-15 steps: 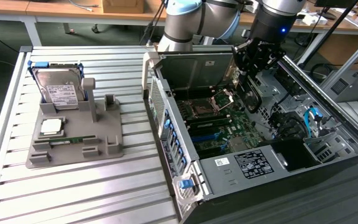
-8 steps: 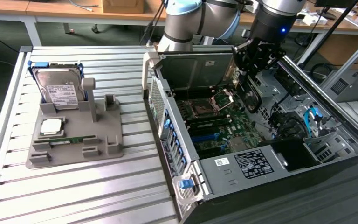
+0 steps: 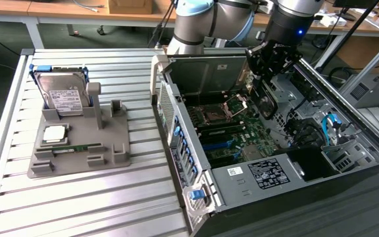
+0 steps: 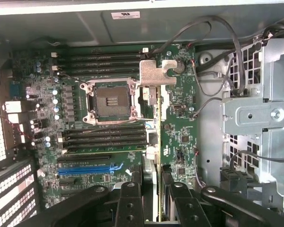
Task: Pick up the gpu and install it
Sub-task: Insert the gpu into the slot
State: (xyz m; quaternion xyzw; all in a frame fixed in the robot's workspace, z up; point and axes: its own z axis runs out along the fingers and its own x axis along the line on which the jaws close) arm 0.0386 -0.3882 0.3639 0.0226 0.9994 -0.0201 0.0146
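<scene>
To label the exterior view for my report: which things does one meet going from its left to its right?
Hard drive → processor socket → gpu held in the pincer → blue cable.

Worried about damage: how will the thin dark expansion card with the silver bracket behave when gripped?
Probably stiff: the thin dark expansion card runs straight, edge-on, from the pincer. Likely light and fragile, being so thin; its silver bracket might snag.
</scene>
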